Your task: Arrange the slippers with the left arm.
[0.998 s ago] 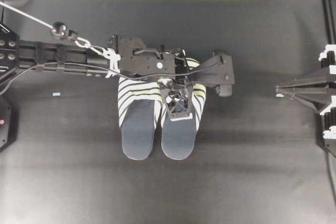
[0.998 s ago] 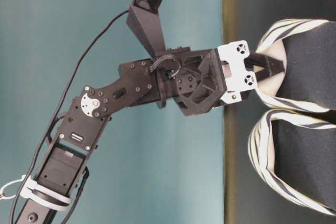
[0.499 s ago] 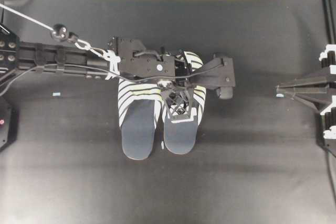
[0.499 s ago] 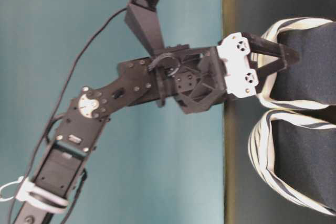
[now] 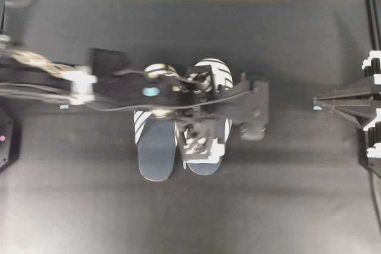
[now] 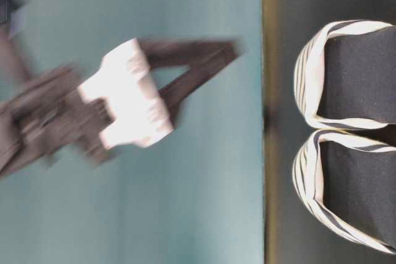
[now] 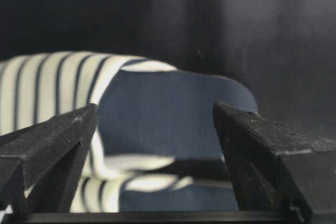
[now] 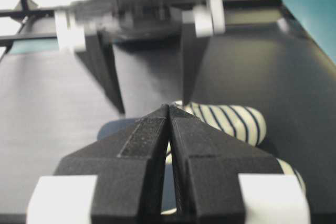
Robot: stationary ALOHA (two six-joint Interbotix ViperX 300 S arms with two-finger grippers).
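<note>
The left hand (image 5: 201, 142) hangs blurred above the slippers (image 5: 178, 123), fingers spread wide and holding nothing. The slippers lie side by side mid-worktop (image 5: 286, 194). Well apart, the right hand (image 5: 315, 104) is pinched closed.

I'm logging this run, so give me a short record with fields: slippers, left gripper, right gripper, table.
slippers: pair lying side by side on the table, striped toe covers toward the teal wall, dark insoles up
left gripper: open, empty, above the slippers; arm blurred in both exterior views
right gripper: shut, holding nothing, parked at the right edge of the overhead view
table: black surface
</note>
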